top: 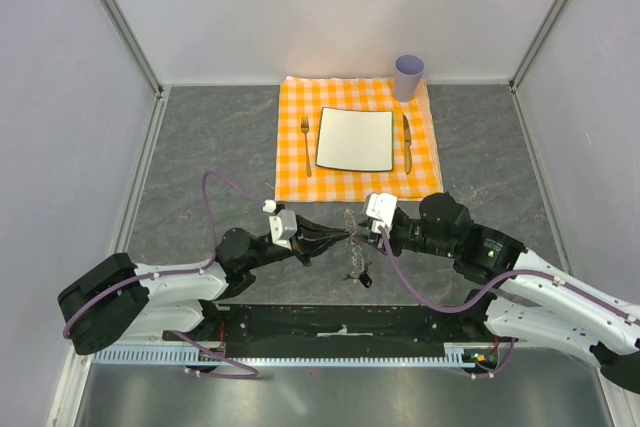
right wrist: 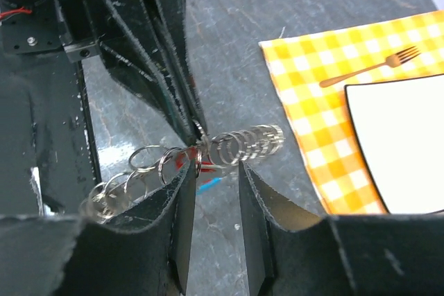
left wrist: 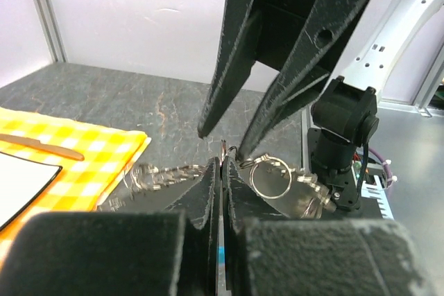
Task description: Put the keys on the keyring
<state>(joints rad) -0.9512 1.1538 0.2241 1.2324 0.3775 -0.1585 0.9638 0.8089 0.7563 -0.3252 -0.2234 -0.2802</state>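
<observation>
Rings of the keyring (top: pixel 350 219) hang between the two arms overhead, close beside the checked cloth (top: pixel 295 182). From the left wrist, we see the left gripper (left wrist: pixel 222 163) pinched tight on one ring. From the right wrist, we see the right gripper (right wrist: pixel 216 175) parted, gripping nothing, the red key (right wrist: pixel 182 161) beside its finger.

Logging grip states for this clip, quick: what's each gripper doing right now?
Left gripper: closed on the keyring.
Right gripper: open, holding nothing.
</observation>
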